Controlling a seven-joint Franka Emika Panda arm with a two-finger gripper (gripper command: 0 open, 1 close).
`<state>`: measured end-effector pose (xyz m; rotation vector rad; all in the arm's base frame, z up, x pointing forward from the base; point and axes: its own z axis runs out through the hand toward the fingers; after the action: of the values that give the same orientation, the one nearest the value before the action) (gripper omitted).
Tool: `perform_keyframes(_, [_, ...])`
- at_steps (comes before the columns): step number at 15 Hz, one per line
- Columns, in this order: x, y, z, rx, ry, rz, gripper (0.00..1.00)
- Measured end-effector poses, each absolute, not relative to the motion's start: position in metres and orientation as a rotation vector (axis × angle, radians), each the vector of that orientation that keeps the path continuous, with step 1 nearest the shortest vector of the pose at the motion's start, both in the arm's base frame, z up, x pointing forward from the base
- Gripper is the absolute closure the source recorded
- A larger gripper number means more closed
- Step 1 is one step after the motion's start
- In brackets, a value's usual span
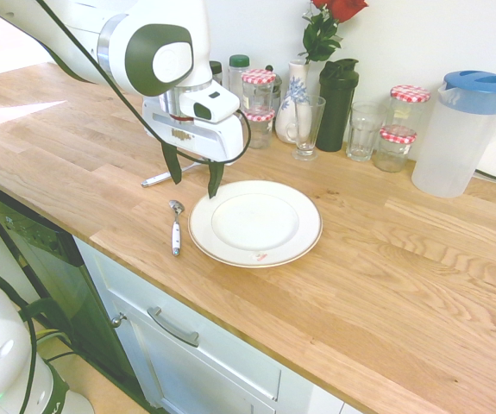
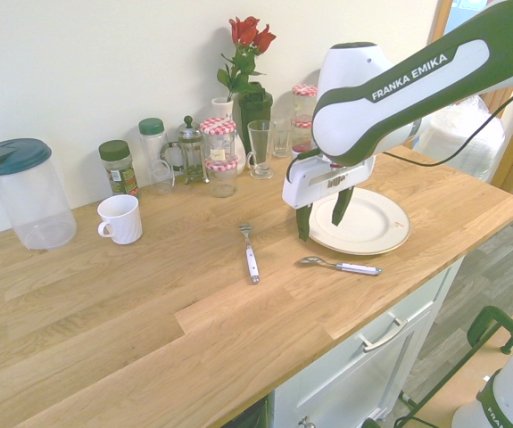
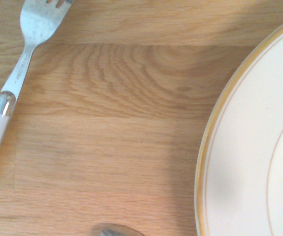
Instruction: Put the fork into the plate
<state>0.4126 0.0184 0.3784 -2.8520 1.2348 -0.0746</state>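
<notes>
1. First exterior view: the white arm is reaching in from the upper left, and the gripper (image 1: 194, 177) is hanging just above the wooden counter (image 1: 386, 259) with its two dark fingers spread apart and nothing between them. It is hovering at the left edge of the plate (image 1: 254, 222), which is lying flat and bare near the counter's front edge, a small pink mark showing on its near rim. The fork (image 1: 163, 178) is lying on the counter behind the gripper, partly hidden by it — the handle is showing. A spoon (image 1: 175, 224) is lying just left of the plate, apart from it. Jars, glasses, a vase with a rose (image 1: 297, 99) and a blue-lidded pitcher (image 1: 460, 131) are standing along the wall.

2. Second exterior view: the fork (image 2: 250, 251) is lying fully in sight on the bare wood, tines pointing toward the wall, well apart from the plate (image 2: 372, 227). The gripper (image 2: 322, 214) is hovering between the two, fingers open, close to the plate's rim. The spoon (image 2: 338, 265) is lying near the front edge. A white mug (image 2: 119, 218) is standing farther along the counter.

3. Wrist view: the fork (image 3: 20, 64) is showing at one side — tined head and neck in metal, the handle looking white — and the plate's (image 3: 244, 162) gold-lined rim is curving in at the other, with bare wood between them.
</notes>
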Motion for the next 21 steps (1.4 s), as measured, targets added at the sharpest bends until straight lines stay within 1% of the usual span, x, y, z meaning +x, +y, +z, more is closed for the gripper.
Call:
perform_keyframes(4, [0.417, 0.023, 0.38, -2.851, 1.221, -0.084, 0.0])
perform_keyframes(7, [0.42, 0.046, 0.39, -2.834, 1.212, -0.101, 0.0])
perform_keyframes(12, [0.421, 0.087, 0.395, -2.718, 1.281, 0.003, 0.0])
perform_keyframes(15, [0.433, 0.105, 0.389, -2.693, 1.345, 0.036, 0.0])
perform_keyframes(18, [0.457, 0.128, 0.386, -2.676, 1.386, 0.051, 0.0])
perform_keyframes(21, [0.471, 0.141, 0.373, -2.676, 1.436, 0.121, 0.0])
